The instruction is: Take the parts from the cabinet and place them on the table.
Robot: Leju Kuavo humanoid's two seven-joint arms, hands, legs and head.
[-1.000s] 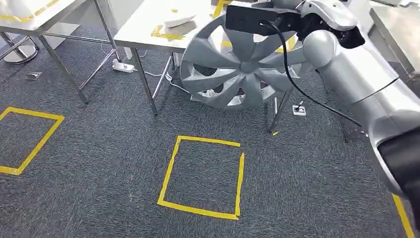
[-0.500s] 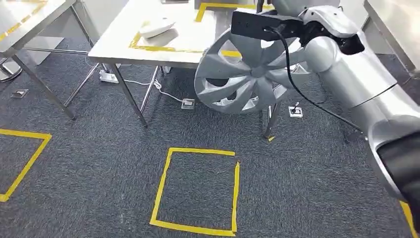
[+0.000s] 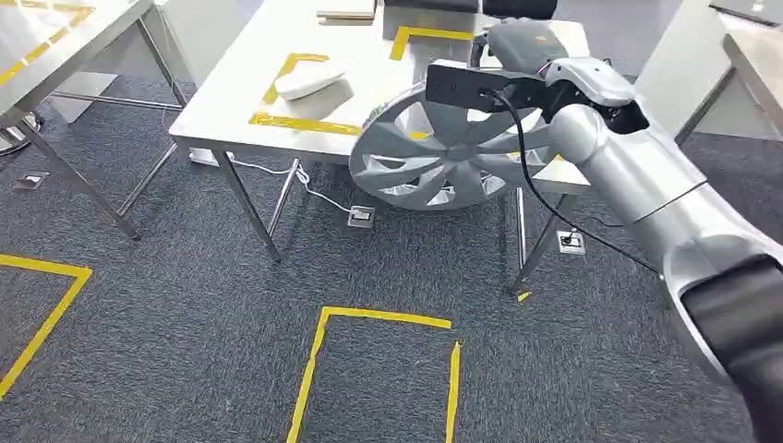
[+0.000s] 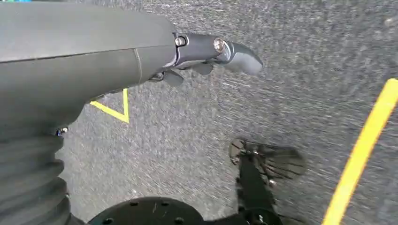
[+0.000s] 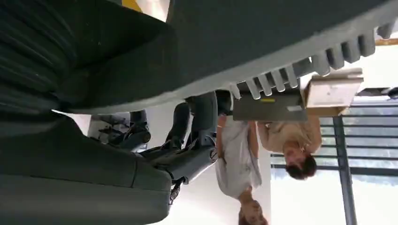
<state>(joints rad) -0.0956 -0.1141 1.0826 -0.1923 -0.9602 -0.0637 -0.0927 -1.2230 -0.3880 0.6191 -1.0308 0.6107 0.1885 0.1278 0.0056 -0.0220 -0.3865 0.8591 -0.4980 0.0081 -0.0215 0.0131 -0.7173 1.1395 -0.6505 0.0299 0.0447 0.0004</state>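
A silver spoked wheel cover (image 3: 443, 161) hangs tilted at the near edge of the white table (image 3: 231, 101), overlapping its front right corner. My right hand (image 3: 520, 44) grips its upper rim from behind, mostly hidden by the black wrist box. In the right wrist view the cover's dark ribbed rim (image 5: 281, 42) runs across my curled fingers (image 5: 187, 157). A white curved part (image 3: 312, 81) lies inside a yellow taped outline on the table. My left hand (image 4: 206, 51) hangs above the carpet and holds nothing, fingers loosely extended.
A second steel table (image 3: 55, 37) stands at the left and another (image 3: 752, 55) at the far right. Yellow tape squares (image 3: 369, 369) mark the carpet. Floor sockets (image 3: 360, 217) and a cable lie under the table. People (image 5: 244, 159) stand beyond, near a cardboard box (image 5: 331, 93).
The whole view has shifted as I moved toward the table, which now lies closer. The wheel cover has stayed at the tabletop's edge, still held by my right hand.
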